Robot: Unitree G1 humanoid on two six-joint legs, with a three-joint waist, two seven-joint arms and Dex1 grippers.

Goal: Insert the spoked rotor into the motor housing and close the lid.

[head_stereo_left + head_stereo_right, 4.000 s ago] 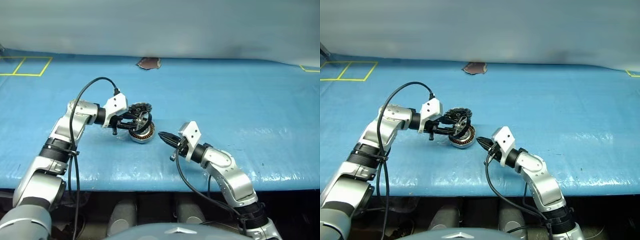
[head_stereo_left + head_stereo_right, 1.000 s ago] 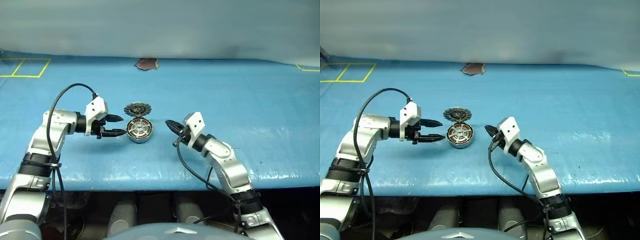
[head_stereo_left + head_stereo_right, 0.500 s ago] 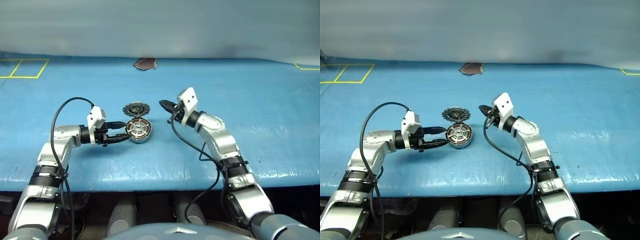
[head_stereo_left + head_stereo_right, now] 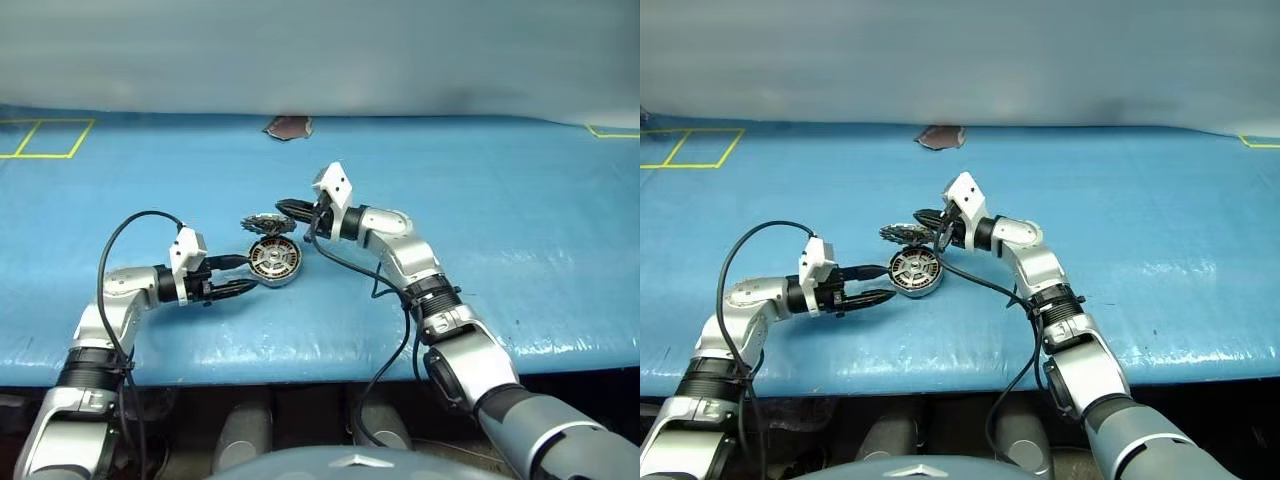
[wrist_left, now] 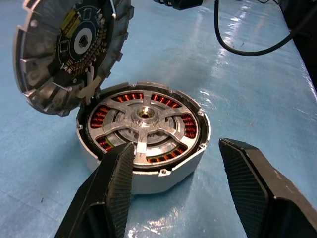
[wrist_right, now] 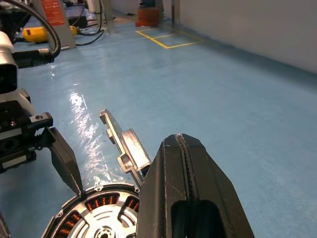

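Rotor [image 5: 143, 126] seated in housing [image 5: 168, 171] between released left tool [image 5: 173, 173]; right tool [image 4: 283, 208] clenched.

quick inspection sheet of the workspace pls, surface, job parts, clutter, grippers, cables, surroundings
surface: blue table cover, glossy, yellow tape squares at its far left corner.
job's things: motor housing upright, spoked rotor seated inside over the copper windings; lid open, tilted up on its hinge.
clutter: small brown patch at the far edge.
grippers: left gripper open, its fingers either side of the housing, not touching; right gripper shut, tip beside the raised lid.
cables: black cable looping over the left arm, another hanging along the right arm.
surroundings: plain grey wall behind.
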